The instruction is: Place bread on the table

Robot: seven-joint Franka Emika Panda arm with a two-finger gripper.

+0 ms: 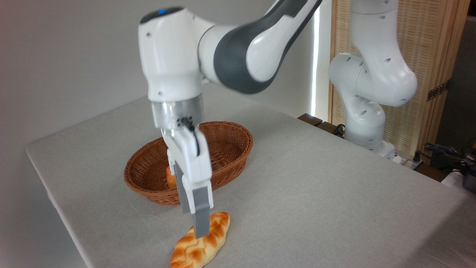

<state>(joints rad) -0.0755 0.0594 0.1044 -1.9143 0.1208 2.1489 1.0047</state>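
Holding only a small orange bun, the wicker basket sits behind the bread; jaws wide open.

place: probably a robotics lab | evidence: arm bolted beside cloth-covered table; loose cables; bamboo screen

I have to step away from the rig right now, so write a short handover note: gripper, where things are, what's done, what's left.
Gripper: pointing down at the braided bread, fingers wide open above it; the bread is not clamped.
Bread: lying on the grey table, in front of the wicker basket, outside it.
Small orange bun: in the basket, mostly hidden behind the gripper.
Done: bread is out and resting on the table.
Left: lift the arm clear.
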